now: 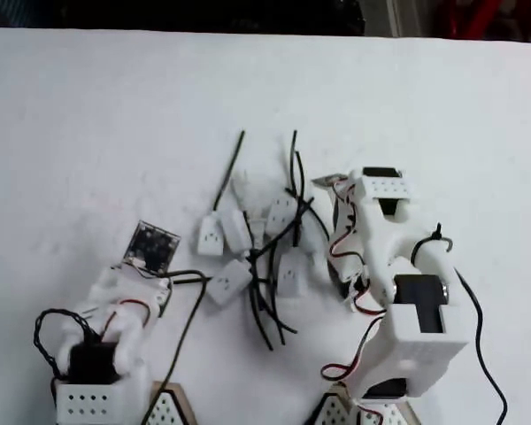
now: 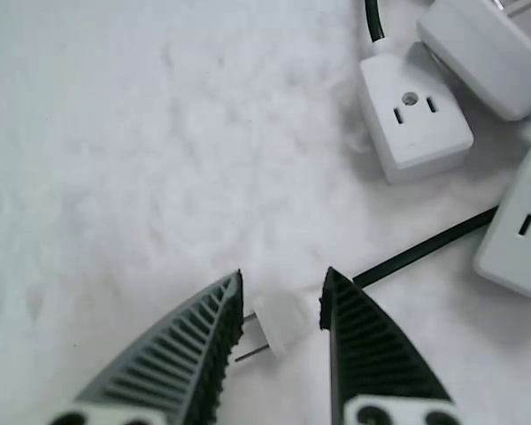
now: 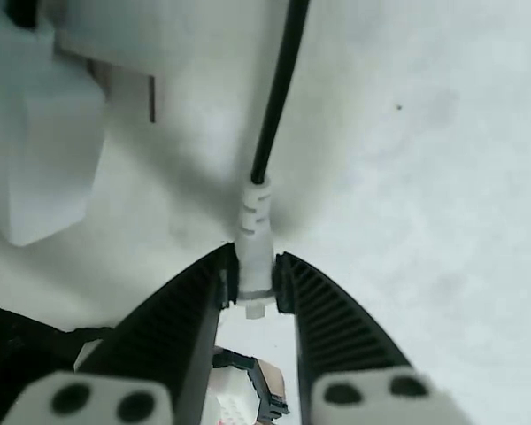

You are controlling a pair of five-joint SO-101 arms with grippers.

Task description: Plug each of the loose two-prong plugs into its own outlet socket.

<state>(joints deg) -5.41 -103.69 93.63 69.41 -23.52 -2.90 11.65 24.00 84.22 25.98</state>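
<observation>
On the white table (image 1: 88,115), a heap of white outlet sockets (image 1: 228,279) and black cords (image 1: 264,323) lies in the middle of the high view. The two arms come in from the lower edge, one at each side of the heap.

In the left wrist view, the left gripper (image 2: 281,288) is at the bottom centre. Its two dark ribbed fingers (image 2: 203,345) are partly apart above a small white two-prong plug (image 2: 281,323) on the table. The prongs point to one finger and the body lies toward the other. A black cord (image 2: 425,252) runs from behind this finger toward the right edge. At the upper right one socket (image 2: 416,115) lies flat with its two slots and a round hole facing up. A second socket (image 2: 522,235) is cut by the right edge below it.

In the right wrist view, the right gripper (image 3: 255,257) is at the lower centre. It is closed tightly on a ribbed white cord collar (image 3: 252,235), and a thin black cord (image 3: 279,88) goes from the collar up to the top edge. A blurred white block (image 3: 35,133) is at the upper left.
</observation>
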